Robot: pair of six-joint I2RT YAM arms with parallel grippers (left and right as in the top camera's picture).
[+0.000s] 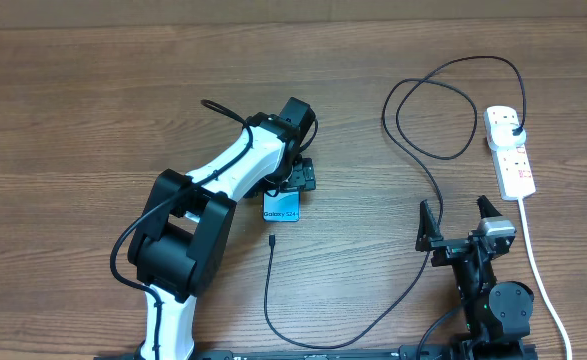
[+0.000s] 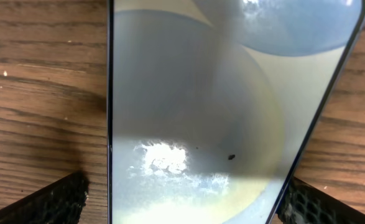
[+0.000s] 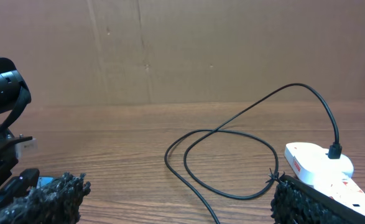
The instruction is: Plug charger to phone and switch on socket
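The phone (image 1: pixel 282 208) lies flat on the wooden table with its light-blue screen lit, and it fills the left wrist view (image 2: pixel 201 112). My left gripper (image 1: pixel 295 183) is open just above the phone's far end. Its fingers (image 2: pixel 185 205) straddle the phone's sides, with a gap on the left. The charger cable (image 1: pixel 269 280) ends in a small connector tip (image 1: pixel 271 239) just below the phone, apart from it. Its black plug (image 1: pixel 514 130) sits in the white power strip (image 1: pixel 508 150). My right gripper (image 1: pixel 458 215) is open and empty, left of the strip.
The black cable loops (image 3: pixel 294 85) across the table between my right gripper (image 3: pixel 176 199) and the power strip (image 3: pixel 313 158). The strip's white cord (image 1: pixel 535 260) runs down the right side. A cardboard wall stands behind the table.
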